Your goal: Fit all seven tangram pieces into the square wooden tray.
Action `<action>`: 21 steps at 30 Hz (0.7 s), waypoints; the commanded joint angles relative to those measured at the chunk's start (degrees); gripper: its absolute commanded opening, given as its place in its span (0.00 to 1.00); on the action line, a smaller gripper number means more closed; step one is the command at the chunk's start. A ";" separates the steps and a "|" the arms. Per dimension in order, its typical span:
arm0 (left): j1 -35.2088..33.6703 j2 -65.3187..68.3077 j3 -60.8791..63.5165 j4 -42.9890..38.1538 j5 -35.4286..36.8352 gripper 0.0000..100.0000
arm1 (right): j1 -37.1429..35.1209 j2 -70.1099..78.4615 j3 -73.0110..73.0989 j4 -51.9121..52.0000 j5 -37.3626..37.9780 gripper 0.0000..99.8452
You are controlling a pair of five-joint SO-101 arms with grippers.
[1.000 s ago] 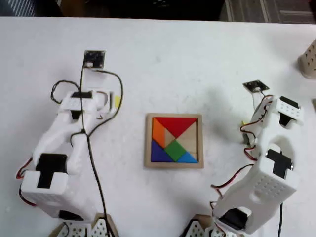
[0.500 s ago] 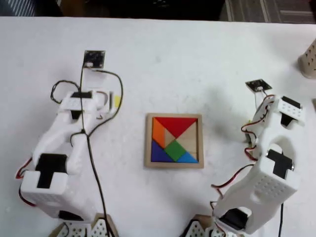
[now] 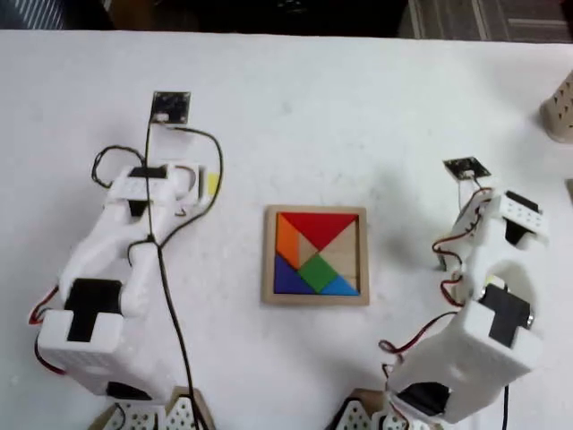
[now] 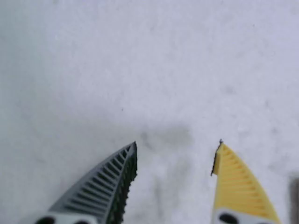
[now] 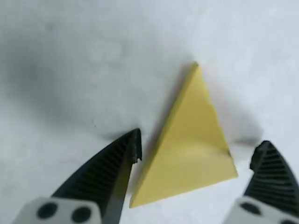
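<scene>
— Pulled back toward the near table edge over the last second: right arm (image 3: 488, 269), wrist board included. No shift at left arm (image 3: 116, 242) or square wooden tray (image 3: 315, 211)
— And the right pincer (image 5: 197, 145)?
— Spread wide, gripping nothing. Straddles yellow triangle (image 5: 187, 140), flat on the table (image 5: 70, 46): black finger (image 5: 112, 172) just beside its long edge, the other off a corner. Cannot tell about touching
— From above?
— Gives the tray instead, well apart from that pincer, off to its side. Holds red triangle (image 3: 318, 224), orange piece (image 3: 286, 240), blue piece (image 3: 286, 278), green square (image 3: 317, 270), light-blue triangle (image 3: 341, 287), plus a pale wood-coloured patch (image 3: 345, 251)
— Left pincer (image 4: 176, 145)?
— Open too, empty; grey finger (image 4: 107, 186) and yellow finger (image 4: 236, 186) apart, bare white table between and beyond the tips
</scene>
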 commanded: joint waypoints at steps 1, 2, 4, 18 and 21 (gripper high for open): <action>-0.84 -0.22 -2.64 0.26 0.44 0.29 | 2.42 -0.13 2.90 -1.45 -0.35 0.34; -0.84 -0.22 -2.64 0.26 0.44 0.29 | 3.03 0.22 2.90 -1.54 -0.35 0.34; -0.84 -0.22 -2.64 0.26 0.44 0.29 | 4.18 0.40 3.69 -1.63 -0.35 0.32; -0.84 -0.22 -2.64 0.26 0.44 0.29 | 9.89 -8.22 19.60 -19.56 -4.75 0.32; -0.84 -0.22 -2.64 0.26 0.44 0.29 | 10.07 -9.36 22.86 -21.41 -5.19 0.32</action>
